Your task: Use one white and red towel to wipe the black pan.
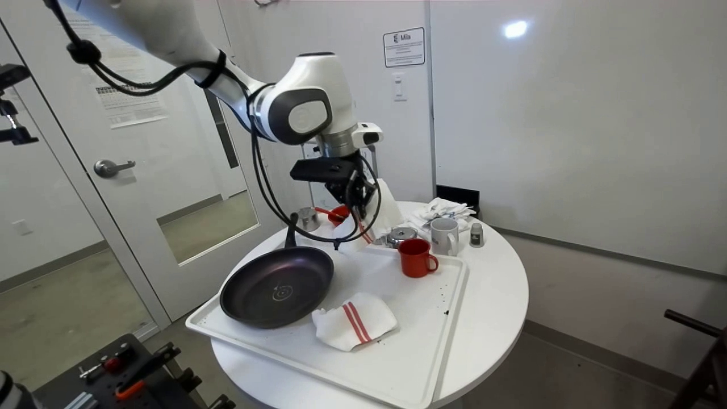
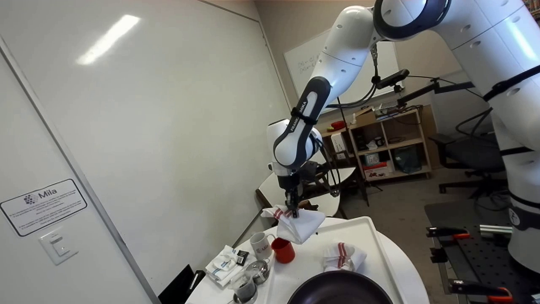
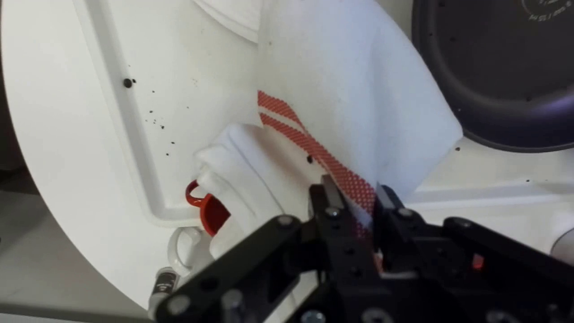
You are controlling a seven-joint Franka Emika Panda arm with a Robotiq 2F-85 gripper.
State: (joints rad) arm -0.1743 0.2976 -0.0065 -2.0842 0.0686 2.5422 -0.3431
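One white jointed robot arm (image 1: pixel 306 102) reaches over one round white table (image 1: pixel 502 301). Its single black two-fingered gripper (image 3: pixel 357 199) is drawn in narrow, pinching one soft white cloth towel with two red stripes (image 3: pixel 334 67). That towel hangs in the air above one large rectangular white tray (image 1: pixel 409 335). On the tray is one wide, shallow, round black frying pan (image 1: pixel 278 287) with one long handle; the held towel is clear of it. A second striped white towel (image 1: pixel 355 321), matching the first, lies crumpled right beside the pan; whether they touch is unclear.

Two mugs stand close together: one glossy red mug (image 1: pixel 413 258) on the tray near a corner, and one white mug (image 1: pixel 442 236) just behind. Along the table's far side are one small round red bowl (image 1: pixel 339 214), two shiny metal vessels (image 1: pixel 400 236), one small grey jar (image 1: pixel 476 235) and one heap of white cloths (image 1: pixel 440 210), their number uncountable.
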